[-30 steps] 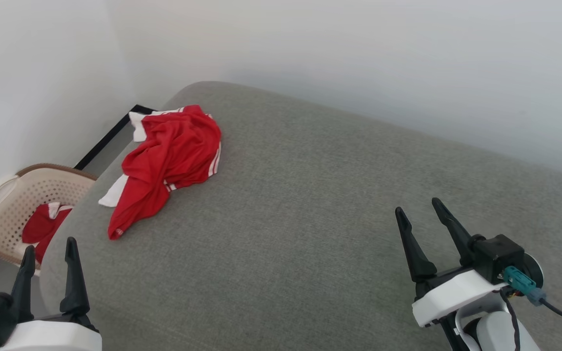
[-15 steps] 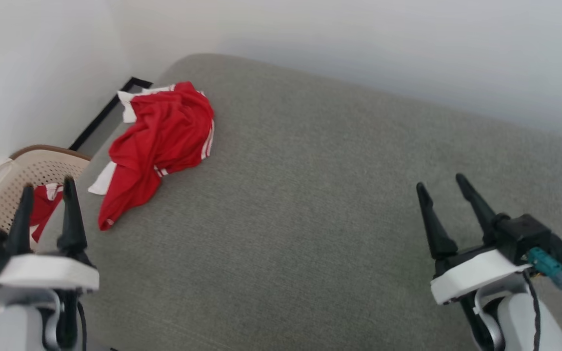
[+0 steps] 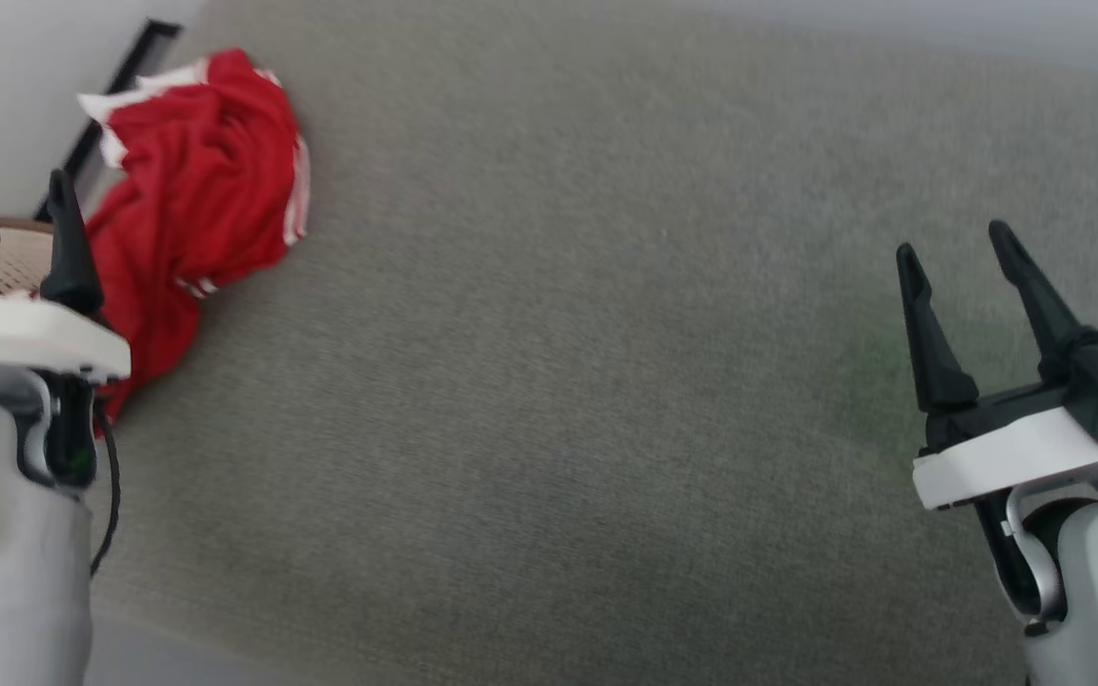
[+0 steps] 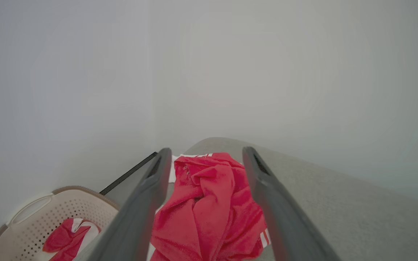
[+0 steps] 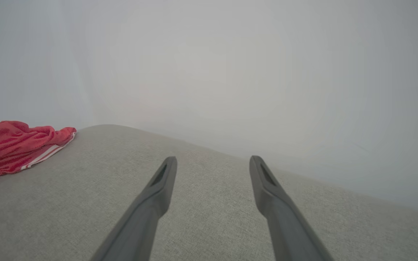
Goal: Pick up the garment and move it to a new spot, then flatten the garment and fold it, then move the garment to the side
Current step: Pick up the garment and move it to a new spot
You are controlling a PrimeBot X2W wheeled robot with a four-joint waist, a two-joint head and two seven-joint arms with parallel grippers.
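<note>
Garment [image 3: 196, 171], bright red, thin sports fabric with a wide white band and thin white stripes, lay crumpled in a heap at the far left corner of the broad grey woven-fabric cushion [image 3: 559, 381]. One red end trailed toward the cushion's left edge. Left gripper [image 3: 20, 186] hovered at that left edge, just beside the heap, its two long dark fingers spread apart with nothing between them. Contact with the heap had not been made. Right gripper [image 3: 951, 238] hung over the cushion's bare right part, well apart from the heap, fingers likewise spread and empty. Beige perforated plastic basket [image 4: 60, 190] stood off the cushion's left side, with a small red-and-white bundle [image 4: 64, 237] inside. Pale plain wall [image 4: 85, 72] rose behind the cushion's far edge.
</note>
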